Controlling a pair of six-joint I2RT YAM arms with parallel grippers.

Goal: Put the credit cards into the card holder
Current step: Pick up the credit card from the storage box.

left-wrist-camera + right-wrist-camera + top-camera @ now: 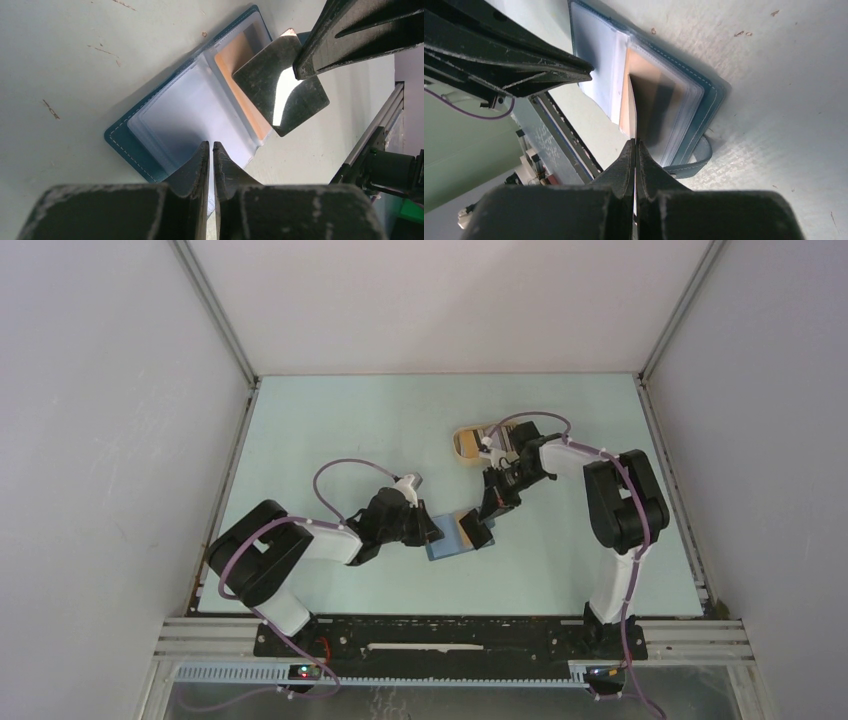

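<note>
Biggest thing first: the pale green table (340, 430), with both arms reaching in toward the middle. The left arm (300, 545) comes in low from its side. The right arm (620, 500) bends over the tan oval tray (468, 444) near the back, so part of the tray is hidden.

The card holder (170, 120) lies open and flat on the table between the two grippers, clear sleeves facing up and the teal cover underneath. One pocket has an orange tint.

The left gripper (211, 147) is pinched almost closed on the near edge of a clear sleeve, with just a sliver of gap between the fingers.

The right gripper (634, 145) is clamped tight on a dark, shiny credit card (280, 85). The card is tilted, with its free end down at the orange pocket. Honestly can't tell if it's actually inside the sleeve or just touching it.
</note>
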